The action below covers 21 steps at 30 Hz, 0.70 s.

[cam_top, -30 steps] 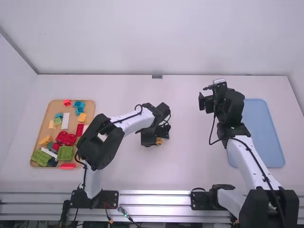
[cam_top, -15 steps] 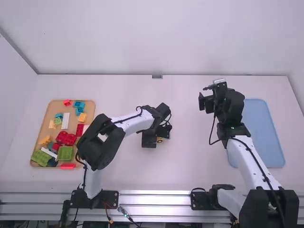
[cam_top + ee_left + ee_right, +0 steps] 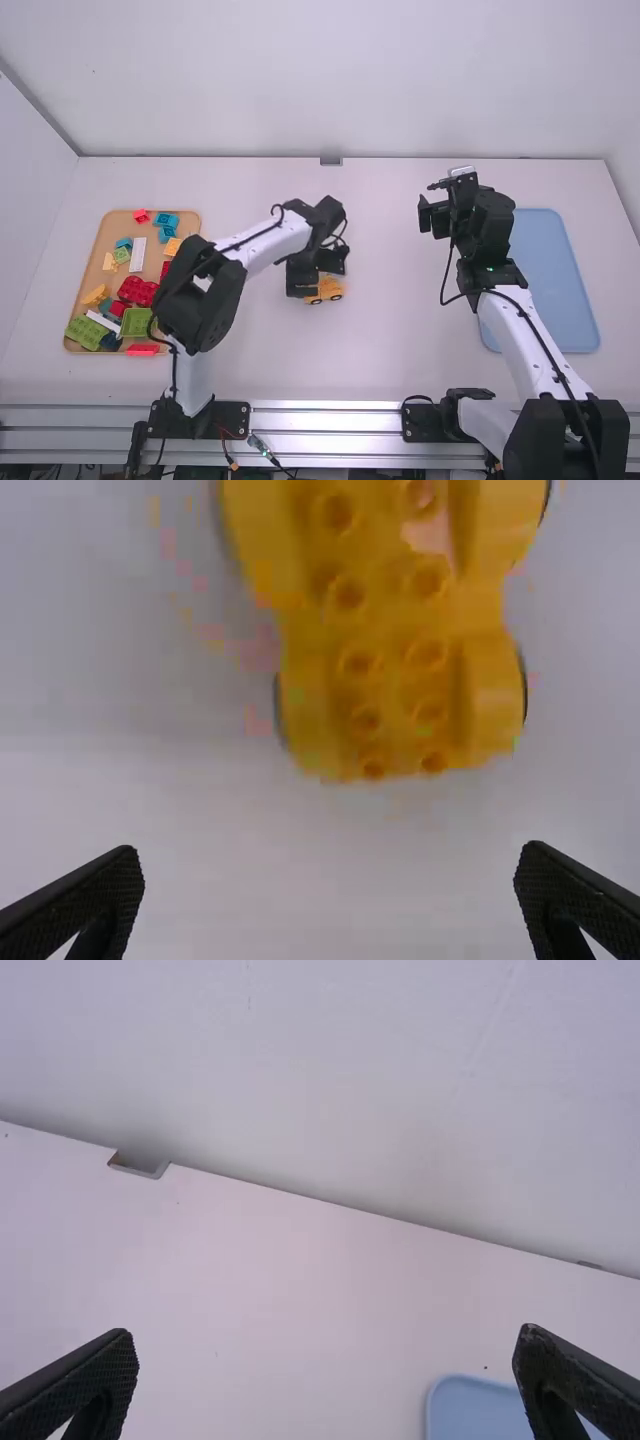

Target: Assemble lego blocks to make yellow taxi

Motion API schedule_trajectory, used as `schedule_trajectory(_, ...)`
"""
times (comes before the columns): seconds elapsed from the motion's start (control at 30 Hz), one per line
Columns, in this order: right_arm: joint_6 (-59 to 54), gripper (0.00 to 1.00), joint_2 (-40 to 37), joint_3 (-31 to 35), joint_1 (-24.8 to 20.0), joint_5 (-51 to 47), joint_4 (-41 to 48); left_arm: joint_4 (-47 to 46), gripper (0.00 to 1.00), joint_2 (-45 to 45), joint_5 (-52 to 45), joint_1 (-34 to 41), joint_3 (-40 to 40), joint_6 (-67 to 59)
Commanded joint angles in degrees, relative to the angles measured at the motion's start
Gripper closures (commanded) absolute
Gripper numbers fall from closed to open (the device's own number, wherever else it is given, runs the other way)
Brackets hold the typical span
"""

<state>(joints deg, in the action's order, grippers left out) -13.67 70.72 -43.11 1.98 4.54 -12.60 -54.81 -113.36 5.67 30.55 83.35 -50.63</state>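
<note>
Just above the yellow taxi base (image 3: 325, 291), in the middle of the table, is my left gripper (image 3: 318, 284), covering part of it. In the left wrist view the studded yellow base (image 3: 400, 680), with dark wheels at its sides, lies beyond the fingertips of my left gripper (image 3: 330, 865), which stands open with nothing between them. My right gripper (image 3: 436, 200) is held above the table's right half, far from the base. Its fingers are wide apart in the right wrist view, where my right gripper (image 3: 325, 1345) holds nothing.
A tan tray (image 3: 88, 262) at the left holds several red, blue, green, white and yellow blocks. A blue tray (image 3: 556, 285) lies at the right, partly behind the right arm. A wall runs along the table's back edge.
My left gripper has moved a little to the left and toward the table's far side, uncovering more of the yellow base. The right arm has kept still.
</note>
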Motion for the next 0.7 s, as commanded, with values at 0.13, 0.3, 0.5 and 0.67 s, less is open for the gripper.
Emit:
schedule_trajectory(0.13,0.11,0.01,0.22,-2.19,0.0,0.13,0.0,-9.07,0.01,4.52,-7.67,-13.62,8.5,0.2)
schedule_trajectory(0.3,0.13,0.01,0.22,-2.19,-0.11,0.11,0.02,-9.88,0.01,4.52,-7.34,-24.35,11.23,4.09)
schedule_trajectory(0.5,0.13,0.01,0.22,-2.19,-0.09,0.11,-0.09,-5.79,0.01,4.52,-7.19,-40.17,10.97,14.27)
schedule_trajectory(0.67,0.11,0.01,0.22,-2.19,-0.13,0.11,-0.61,-4.44,0.01,4.52,-8.63,-50.71,10.91,16.41)
